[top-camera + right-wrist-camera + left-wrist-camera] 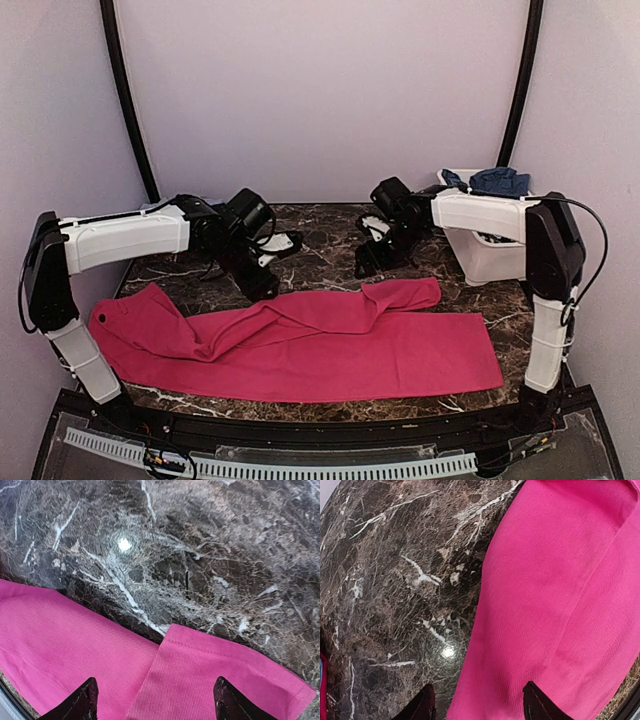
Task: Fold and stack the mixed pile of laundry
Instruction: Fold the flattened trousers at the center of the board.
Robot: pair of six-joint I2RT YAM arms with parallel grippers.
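Marble tabletop (330, 250): pink garment (330, 350) looks half-folded; L end effector (482, 707) & R end effector (157, 702) wide, empty. We'd next fold crosswise.

Dark marble table (322, 250), magenta garment (340, 350) spread across it (creased), white tub (490, 260) at right

Left arm (125, 238) is reaching toward 3 o'clock, right arm (480, 215) toward 9 o'clock, wrists pitching down. Left gripper (258, 278) and right gripper (372, 262) are hanging parted, gripping nothing.
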